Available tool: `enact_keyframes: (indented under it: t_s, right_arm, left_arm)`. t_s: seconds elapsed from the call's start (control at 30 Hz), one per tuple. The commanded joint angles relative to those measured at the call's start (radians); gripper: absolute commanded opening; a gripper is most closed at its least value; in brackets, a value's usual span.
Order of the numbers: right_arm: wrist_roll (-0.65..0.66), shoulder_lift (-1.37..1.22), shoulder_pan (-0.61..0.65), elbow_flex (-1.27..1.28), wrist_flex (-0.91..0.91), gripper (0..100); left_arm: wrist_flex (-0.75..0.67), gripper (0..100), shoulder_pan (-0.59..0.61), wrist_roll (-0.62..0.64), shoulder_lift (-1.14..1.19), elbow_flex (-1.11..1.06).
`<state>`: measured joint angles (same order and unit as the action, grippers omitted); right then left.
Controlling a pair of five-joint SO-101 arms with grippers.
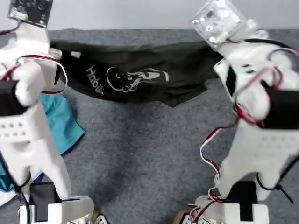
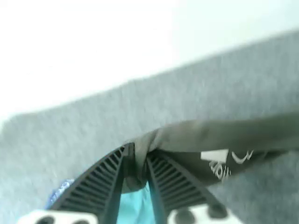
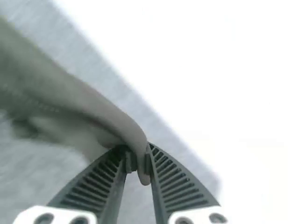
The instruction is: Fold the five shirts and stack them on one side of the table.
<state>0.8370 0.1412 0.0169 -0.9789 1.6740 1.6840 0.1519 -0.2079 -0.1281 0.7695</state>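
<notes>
While the dark shirt [image 1: 140, 79] spans the upper middle of the high view, over the grey table [image 1: 149, 158], pull both ends evenly. In the left wrist view, your left gripper [image 2: 136, 163] is pinched closed on the shirt's edge. In the right wrist view, your right gripper [image 3: 138, 161] clamps a fold of it; lower both ends level.

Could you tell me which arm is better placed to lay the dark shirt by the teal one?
Left, probably: the left gripper and right gripper each pinch the dark shirt, but the teal shirt lies beside the left arm, under its gripper.
</notes>
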Motion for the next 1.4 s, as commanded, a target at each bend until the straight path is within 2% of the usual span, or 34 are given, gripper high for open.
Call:
enact_keyframes:
  t_s: [0.0,0.17,0.5,0.67,0.73,0.97,1.2,1.37]
  right_arm:
    - [0.037,0.041,-0.035,-0.164,-0.036,1.0]
    - [0.071,0.041,-0.070,-0.285,-0.104,1.0]
    - [0.071,0.041,-0.217,-0.430,-0.300,1.0]
    - [0.080,0.042,-0.309,-0.525,-0.271,1.0]
    - [0.132,0.042,-0.334,-0.542,-0.208,1.0]
    - [0.172,0.102,-0.338,-0.589,-0.022,1.0]
    - [0.172,0.134,-0.337,-0.580,0.116,1.0]
    - [0.169,0.041,-0.334,-0.451,0.117,1.0]
  left_arm:
    - [0.035,0,-0.038,-0.025,-0.048,0.140]
    - [0.069,0,-0.098,-0.109,-0.049,0.234]
    - [0.069,0,-0.091,-0.175,-0.049,0.424]
    - [0.071,0,-0.091,-0.180,-0.064,0.538]
    - [0.071,0,-0.091,-0.180,-0.094,0.524]
    - [0.071,0,-0.091,-0.180,-0.299,0.294]
    - [0.068,0,-0.091,-0.186,-0.503,-0.085]
    - [-0.011,0,-0.091,-0.249,-0.514,-0.366]
